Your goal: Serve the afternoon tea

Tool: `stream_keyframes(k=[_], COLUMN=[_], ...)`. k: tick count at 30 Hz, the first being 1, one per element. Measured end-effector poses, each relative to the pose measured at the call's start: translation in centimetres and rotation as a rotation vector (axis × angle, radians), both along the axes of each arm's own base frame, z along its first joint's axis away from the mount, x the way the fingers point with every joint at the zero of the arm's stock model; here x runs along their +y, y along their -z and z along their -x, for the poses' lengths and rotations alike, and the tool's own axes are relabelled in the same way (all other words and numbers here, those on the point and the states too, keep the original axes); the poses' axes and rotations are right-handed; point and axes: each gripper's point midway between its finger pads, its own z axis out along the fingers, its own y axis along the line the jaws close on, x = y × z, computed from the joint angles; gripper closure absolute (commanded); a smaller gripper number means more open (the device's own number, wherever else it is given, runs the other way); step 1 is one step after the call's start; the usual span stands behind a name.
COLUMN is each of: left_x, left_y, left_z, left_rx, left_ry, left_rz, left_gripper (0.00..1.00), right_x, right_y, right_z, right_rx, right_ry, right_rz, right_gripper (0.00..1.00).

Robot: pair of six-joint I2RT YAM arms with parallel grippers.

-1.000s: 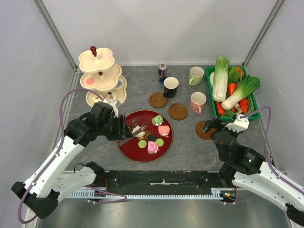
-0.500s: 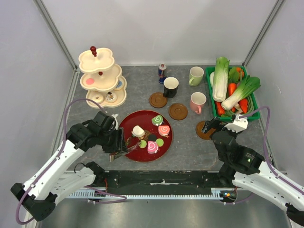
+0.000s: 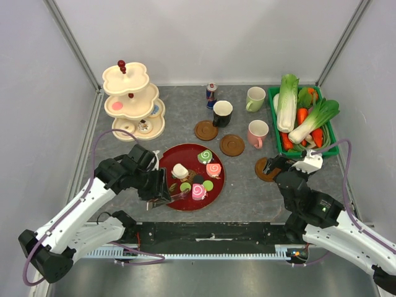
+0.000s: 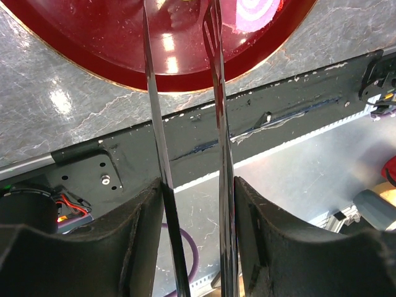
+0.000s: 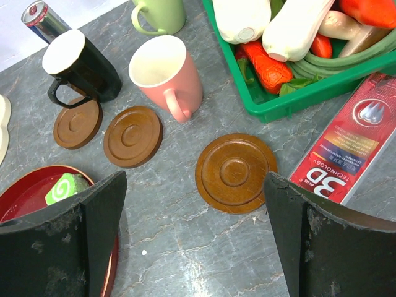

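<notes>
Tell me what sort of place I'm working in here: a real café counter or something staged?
Probably a staged lab test cell: blank white wall panels on metal frame posts enclose the table, and the food is toy: pastries on a red plate, vegetables in a green crate.

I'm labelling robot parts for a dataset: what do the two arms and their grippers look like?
The left arm and right arm match: white shells on the long links, bulky black joints. A purple cable loops beside each. The left gripper and right gripper have broad black fingers, scuffed grey at the edges.
</notes>
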Motion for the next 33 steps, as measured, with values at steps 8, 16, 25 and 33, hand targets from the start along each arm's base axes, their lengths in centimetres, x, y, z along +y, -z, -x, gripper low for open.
stream_keyframes(k=[8,16,25,33], left_x=[-0.6,-1.0,-1.7,-1.5], left_y=[0.7,1.1,1.3,1.5], left_z=[0.0,0.0,0.2,0.1], left_rx=[0.027,0.036,0.024,0.019], left_ry=[0.028,0.06,0.112,0.117], left_rz=[-0.024,-0.056,-0.119,-0.171], left_gripper=[0.47,0.47,0.49,0.5], right_x=[-0.2,-0.3,-0.4,-0.4], right_y=[0.0,0.0,0.1,0.1], right_z=[0.1,0.2,0.3,0.3], right_rx=[-0.002,-0.001,-0.001,-0.002], right_ry=[0.002,0.002,0.003,0.003], right_rz=[-0.005,-0.003,-0.003,-0.005], right_gripper=[0.02,0.02,0.02,0.02])
